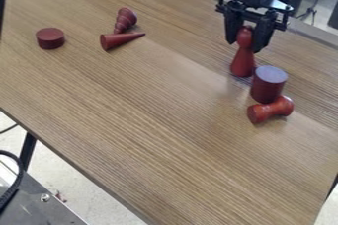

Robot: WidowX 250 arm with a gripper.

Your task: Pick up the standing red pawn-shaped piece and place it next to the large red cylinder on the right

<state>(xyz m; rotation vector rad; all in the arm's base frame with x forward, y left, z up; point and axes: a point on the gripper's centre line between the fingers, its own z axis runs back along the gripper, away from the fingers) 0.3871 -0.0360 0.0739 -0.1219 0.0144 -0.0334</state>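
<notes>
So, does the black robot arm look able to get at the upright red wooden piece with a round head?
Probably yes: the black tool is around the top of the red piece, and the dark red wooden cylinder near its base seems to block nothing.

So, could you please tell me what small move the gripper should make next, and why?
I'd probably try a slight lift straight up: the gripper is at the head of the upright pawn-shaped piece, and the cylinder stands close beside that piece's base, so a sideways move towards it could knock it.
</notes>
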